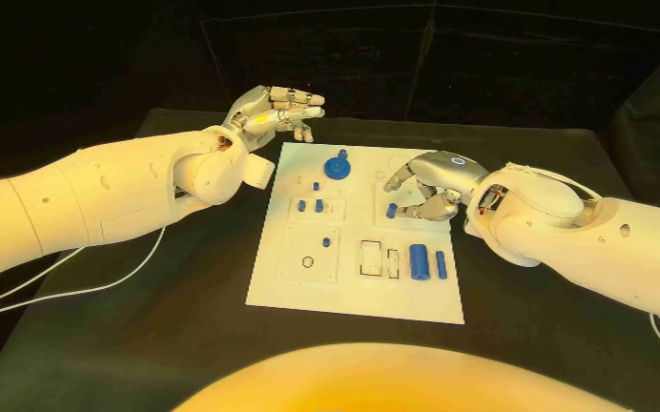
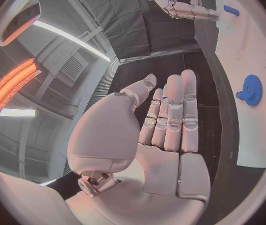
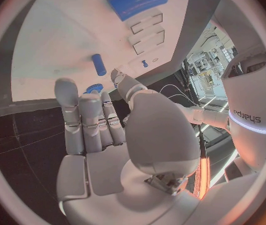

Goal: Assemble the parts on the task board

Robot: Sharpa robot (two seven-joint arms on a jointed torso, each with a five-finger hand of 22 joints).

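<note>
The white task board [image 1: 351,283] lies in the middle of the black table. A blue gear with a knob [image 1: 339,166] [image 2: 251,89] stands near its far edge. Small blue pegs [image 1: 319,205] stand left of centre. Two blue cylinders [image 1: 418,261] lie near the right edge, the larger also in the right wrist view [image 3: 137,0]. My left hand [image 1: 282,112] [image 2: 170,120] hovers off the board's far left corner, fingers straight, holding nothing. My right hand [image 1: 429,188] [image 3: 102,130] hangs over the board's right half. Its fingertips are just beside a small blue piece [image 1: 392,210] [image 3: 94,88], with nothing gripped.
A black ring [image 1: 307,261] and two rectangular slots [image 1: 371,257] mark the board's near part. One blue peg [image 3: 99,64] lies on the board near the black ring. A white cable [image 1: 83,283] runs over the table at the left.
</note>
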